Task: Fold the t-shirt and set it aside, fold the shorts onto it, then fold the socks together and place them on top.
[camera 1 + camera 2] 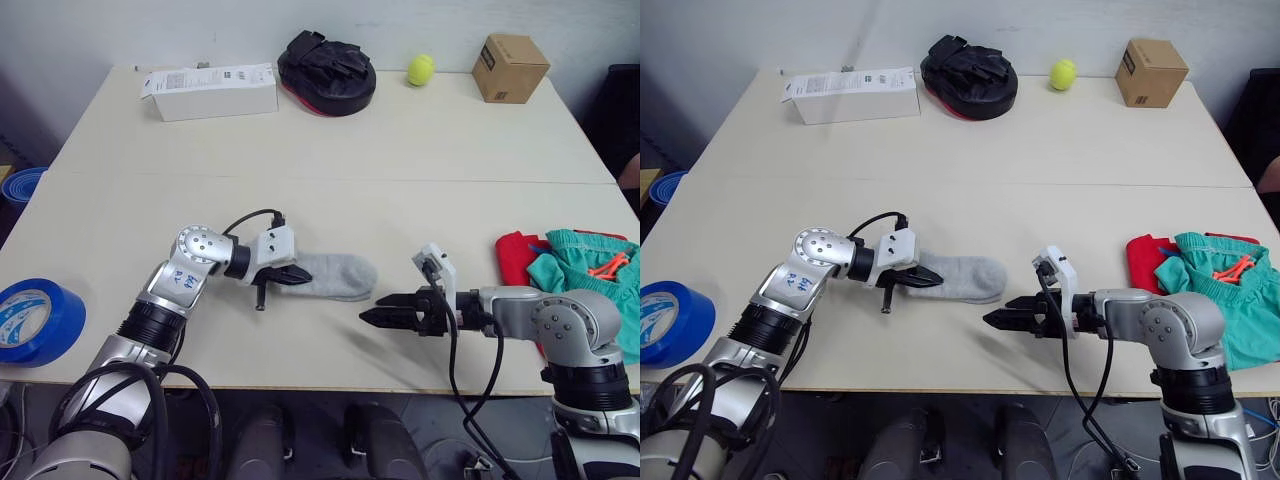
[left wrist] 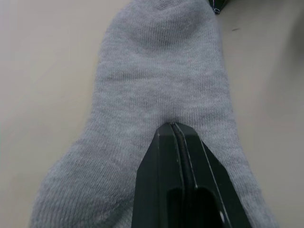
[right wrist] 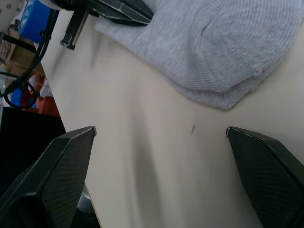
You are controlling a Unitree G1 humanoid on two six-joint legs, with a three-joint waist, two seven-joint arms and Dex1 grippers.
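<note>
The light grey socks (image 1: pixel 335 277) lie flat on the table's near middle, one on the other, toes pointing right. My left gripper (image 1: pixel 297 276) is shut on their cuff end, and the left wrist view has its fingertips (image 2: pixel 173 130) pinched into the knit of the socks (image 2: pixel 156 71). My right gripper (image 1: pixel 378 316) hovers open just right of the toe end, apart from it; in its wrist view the fingers (image 3: pixel 57 166) stand wide either side of bare table, the socks (image 3: pixel 223 52) beyond them. At the right edge, the teal-green shorts (image 1: pixel 590 275) lie on the red t-shirt (image 1: pixel 513 258).
A blue tape roll (image 1: pixel 30 320) sits at the near left edge. Along the back are a white box (image 1: pixel 210 90), a black padded mitt (image 1: pixel 327 70), a yellow-green ball (image 1: pixel 421 69) and a cardboard box (image 1: pixel 510 67). An orange cord (image 1: pixel 608 266) lies on the shorts.
</note>
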